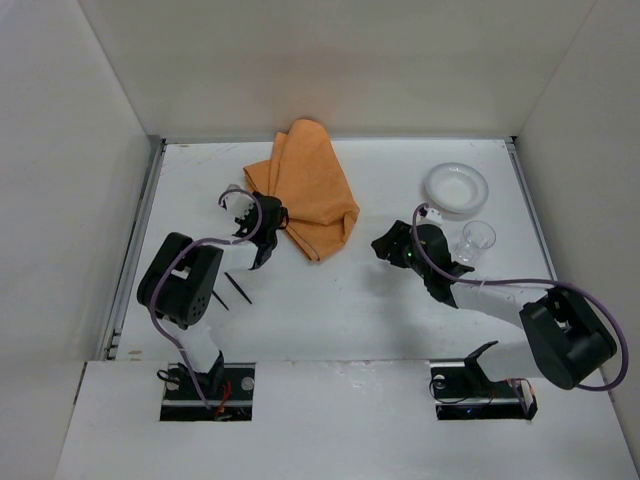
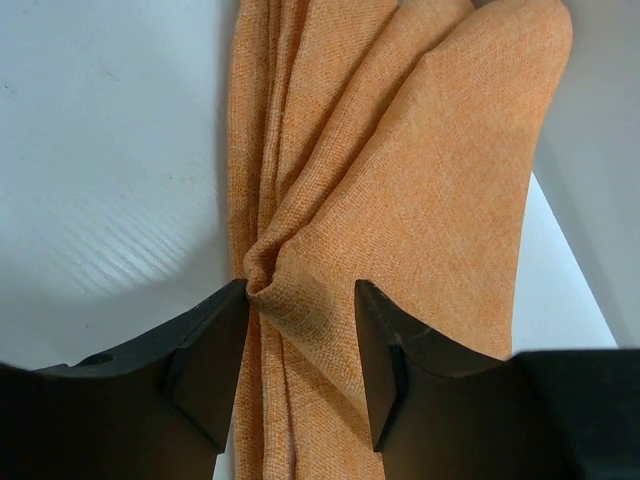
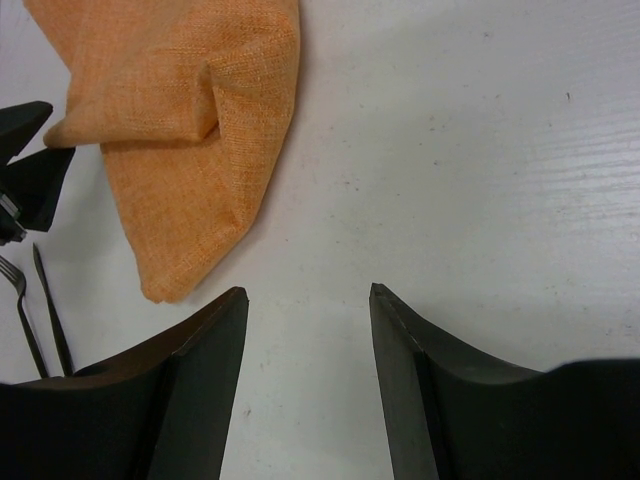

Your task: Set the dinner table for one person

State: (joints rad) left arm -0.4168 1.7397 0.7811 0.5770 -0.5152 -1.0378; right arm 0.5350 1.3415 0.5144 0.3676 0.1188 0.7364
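The dinner table [image 1: 340, 310] is a large matte white surface. A crumpled orange cloth mat [image 1: 305, 190] lies at its far middle. My left gripper [image 1: 268, 228] sits over the mat's near-left edge. In the left wrist view its jaws [image 2: 302, 290] stand apart astride a bunched fold of the mat [image 2: 400, 180], which touches the left finger. My right gripper [image 1: 387, 246] is open and empty, low over bare table [image 3: 450, 150], right of the mat [image 3: 170, 120]. A white bowl-like plate [image 1: 456, 187] and a clear glass [image 1: 476, 240] stand at the right.
A dark fork [image 1: 218, 297] and knife [image 1: 239, 289] lie near the left arm, also in the right wrist view, fork [image 3: 22, 310] and knife [image 3: 52, 310]. Metal rails [image 1: 140, 240] and white walls bound the table's sides.
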